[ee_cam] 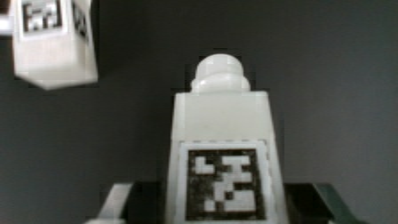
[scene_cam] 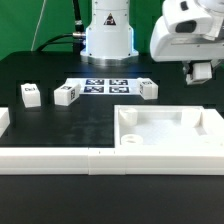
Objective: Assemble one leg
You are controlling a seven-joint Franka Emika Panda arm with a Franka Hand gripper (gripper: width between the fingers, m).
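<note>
Black table [scene_cam: 60, 125] fills the scene under a green backdrop. The leg [ee_cam: 222, 120] sits between the fingers [ee_cam: 121, 205] of the gripper [ee_cam: 222, 210], which are closed against its two sides so that it is held. Its length runs straight out past the fingertips. Its black-and-white tag [ee_cam: 226, 178] lies close to the fingers, and its rounded peg [ee_cam: 219, 72] is at the end farthest from them. In the exterior view the gripper hangs above the table, clear of the surface.

The nearest loose leg [ee_cam: 50, 45] rests on the table beyond the fingertips and off to one side, well apart from the held one. The middle loose leg [scene_cam: 67, 94] and the farthest loose leg [scene_cam: 30, 95] stand farther from the fingers, past the marker board [scene_cam: 105, 85]. Below the fingers lies the white square tray-like part [scene_cam: 170, 140], and beyond it a long white border bar [scene_cam: 50, 160].
</note>
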